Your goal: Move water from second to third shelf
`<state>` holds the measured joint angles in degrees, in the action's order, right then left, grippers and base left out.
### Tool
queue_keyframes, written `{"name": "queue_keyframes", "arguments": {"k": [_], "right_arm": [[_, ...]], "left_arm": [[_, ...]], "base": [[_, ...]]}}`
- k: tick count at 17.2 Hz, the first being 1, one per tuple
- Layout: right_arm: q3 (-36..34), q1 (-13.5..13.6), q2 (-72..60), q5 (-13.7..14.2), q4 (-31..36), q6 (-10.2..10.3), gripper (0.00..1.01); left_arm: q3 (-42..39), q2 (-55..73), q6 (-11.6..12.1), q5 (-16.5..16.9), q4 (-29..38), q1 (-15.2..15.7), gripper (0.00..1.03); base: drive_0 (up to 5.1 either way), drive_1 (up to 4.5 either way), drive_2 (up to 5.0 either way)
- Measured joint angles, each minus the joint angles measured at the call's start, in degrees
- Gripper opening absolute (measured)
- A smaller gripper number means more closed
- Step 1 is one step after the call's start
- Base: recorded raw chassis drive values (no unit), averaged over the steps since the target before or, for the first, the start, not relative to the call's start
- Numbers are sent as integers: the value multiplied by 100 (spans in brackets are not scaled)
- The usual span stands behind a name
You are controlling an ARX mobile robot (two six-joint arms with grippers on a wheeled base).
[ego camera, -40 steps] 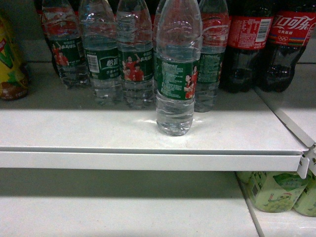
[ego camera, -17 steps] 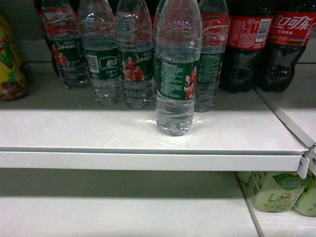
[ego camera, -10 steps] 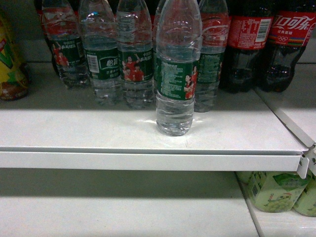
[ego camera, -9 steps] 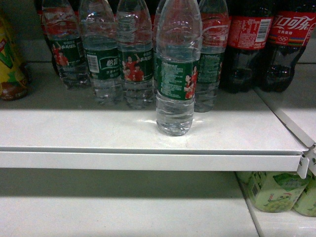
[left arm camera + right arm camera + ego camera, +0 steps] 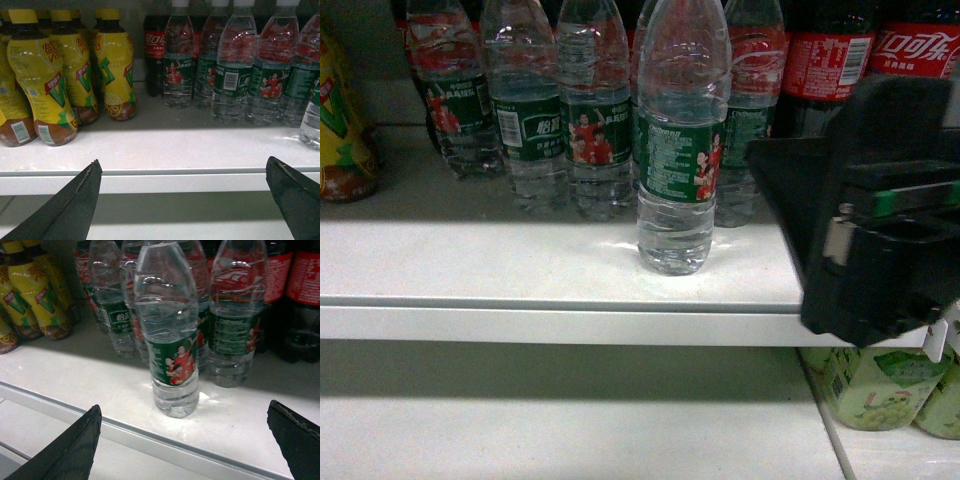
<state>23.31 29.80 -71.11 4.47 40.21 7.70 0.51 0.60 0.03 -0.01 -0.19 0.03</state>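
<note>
Water is what we are after, and the bottle (image 5: 675, 150) nearest us stands upright by itself near the front edge of the white shelf (image 5: 520, 270), ahead of a row of matching clear bottles (image 5: 535, 110) with green labels. In the right wrist view that same bottle sits between our two dark fingertips, though well beyond them and untouched. Our right gripper (image 5: 195, 440) is spread wide, one fingertip at each lower corner of its view. From the head camera we see the right arm as a bulky black shape (image 5: 880, 200) at the right, just beside the bottle and in front of the dark cola bottles (image 5: 830, 60) with red labels. Our left gripper (image 5: 185, 200) is also spread wide, holding nothing, and faces the shelf edge further left, where yellow drink bottles (image 5: 60, 75) stand beside the water row. Below the shelf, at the lower right of the head view, we see pale green bottles (image 5: 870, 385) on the next level down.
</note>
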Motion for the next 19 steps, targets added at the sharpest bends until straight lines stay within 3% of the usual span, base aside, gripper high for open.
{"name": "queue_keyframes", "arguments": {"k": [6,14,19], "right_arm": [[721,610,-973,70,136,164,98],[1681,656,-1982,581,-317,378,98],[2188,492,-2533,931,-459,586,98]], "left_arm": [[0,0,0,0,2,0,98],[0,0,0,0,2,0,98],[0,0,0,0,2,0,98]], "base": [[0,0,0],[0,0,0],[0,0,0]]}}
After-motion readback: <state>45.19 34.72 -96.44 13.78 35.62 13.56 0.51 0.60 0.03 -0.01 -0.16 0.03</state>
